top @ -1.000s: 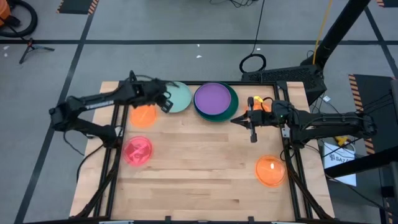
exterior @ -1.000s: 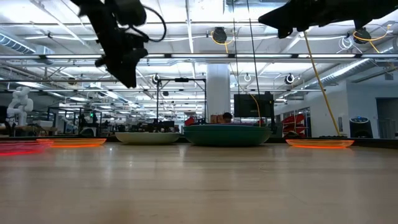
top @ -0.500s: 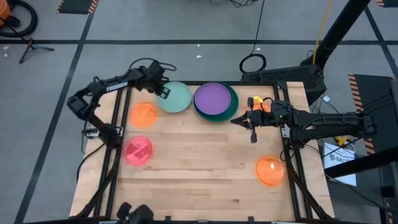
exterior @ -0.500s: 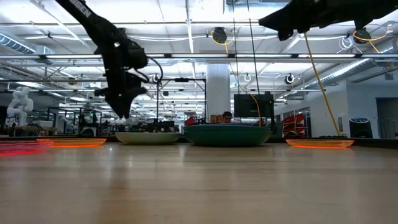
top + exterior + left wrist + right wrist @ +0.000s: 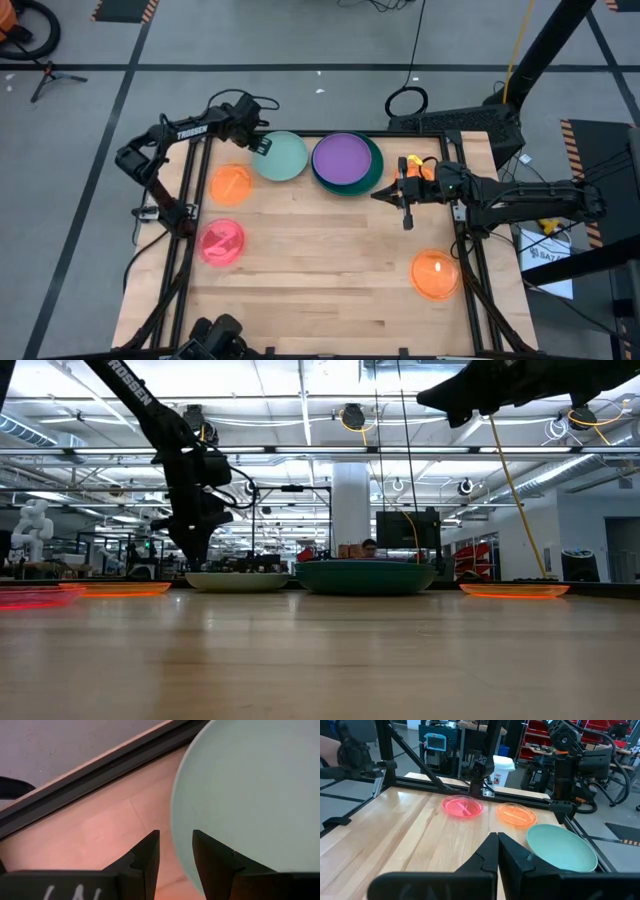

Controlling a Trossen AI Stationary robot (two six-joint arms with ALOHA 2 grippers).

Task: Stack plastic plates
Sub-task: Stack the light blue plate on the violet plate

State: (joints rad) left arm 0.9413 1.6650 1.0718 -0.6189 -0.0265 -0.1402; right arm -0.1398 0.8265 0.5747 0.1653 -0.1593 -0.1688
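Note:
A mint plate (image 5: pixel 282 157) lies flat near the table's far edge, next to a purple plate (image 5: pixel 343 158) nested in a dark green one (image 5: pixel 375 165). My left gripper (image 5: pixel 258 146) is open and hangs just above the mint plate's left rim (image 5: pixel 175 820), one finger on either side of it, without visible touch. In the low view it (image 5: pixel 190 560) is just over that plate (image 5: pixel 238 581). An orange plate (image 5: pixel 231 184), a pink plate (image 5: pixel 222 242) and another orange plate (image 5: pixel 436 274) lie apart. My right gripper (image 5: pixel 377 194) is shut and waits high, right of the purple stack.
A dark rail (image 5: pixel 100 775) runs along the table's far edge just behind the mint plate. Bare wood (image 5: pixel 320 260) spans the table's middle and near side. An orange object (image 5: pixel 415 165) sits near the table's far right corner.
My left gripper has moved toward the far edge and come down, from over the gap between the orange and mint plates to the mint plate's left rim. No plate has moved.

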